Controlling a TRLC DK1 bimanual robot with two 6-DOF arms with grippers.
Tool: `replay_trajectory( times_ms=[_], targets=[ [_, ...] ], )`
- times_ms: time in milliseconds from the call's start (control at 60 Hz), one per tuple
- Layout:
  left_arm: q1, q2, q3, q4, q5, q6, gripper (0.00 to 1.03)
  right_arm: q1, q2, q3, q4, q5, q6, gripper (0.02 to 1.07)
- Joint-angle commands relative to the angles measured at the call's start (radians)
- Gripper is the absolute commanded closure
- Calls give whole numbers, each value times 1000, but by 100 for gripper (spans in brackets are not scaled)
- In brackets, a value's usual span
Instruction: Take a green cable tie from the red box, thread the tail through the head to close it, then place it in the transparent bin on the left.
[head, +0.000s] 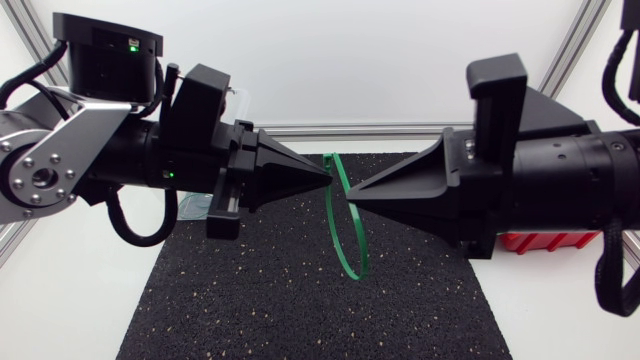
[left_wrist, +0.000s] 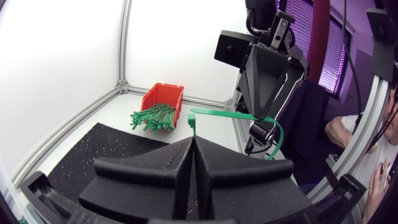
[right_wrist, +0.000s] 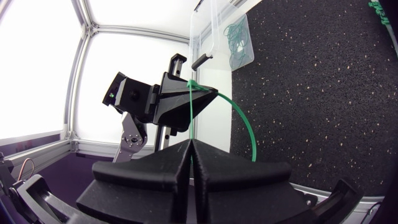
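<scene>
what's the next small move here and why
Probably nudge the right gripper toward the left gripper, feeding the tail into the head: both are shut on the green cable tie, bowed into a loop, and closure isn't visible.

You have a white bench (head: 60, 300) under a black speckled mat (head: 300, 310); aluminium rails (head: 400, 129) frame bright white panels (head: 350, 50) on the far side.

Cable tie (head: 334, 230) over mat (head: 280, 300); bin (right_wrist: 208, 25) right, box (head: 545, 240) left.
</scene>
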Motion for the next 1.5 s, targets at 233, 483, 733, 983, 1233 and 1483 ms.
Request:
replay_trajectory(
  times_ms=[233,483,733,983,1233,1483],
  targets=[
    [17,19,99,-92,27,-58,100,-24,-4,58,-77,33,52,102],
    [-4,59,112,-90,25,-30,100,-30,6,135,-164,42,74,102],
    [-30,115,147,-30,-8,-32,100,-18,15,104,-172,11,78,102],
    [-7,133,148,-27,-11,-41,100,25,29,52,-117,5,80,102],
    [0,115,116,-12,-7,-44,100,29,25,47,-91,8,80,102],
    [-10,78,67,-3,-2,-40,100,-1,-15,40,-83,13,80,102]
  ],
)
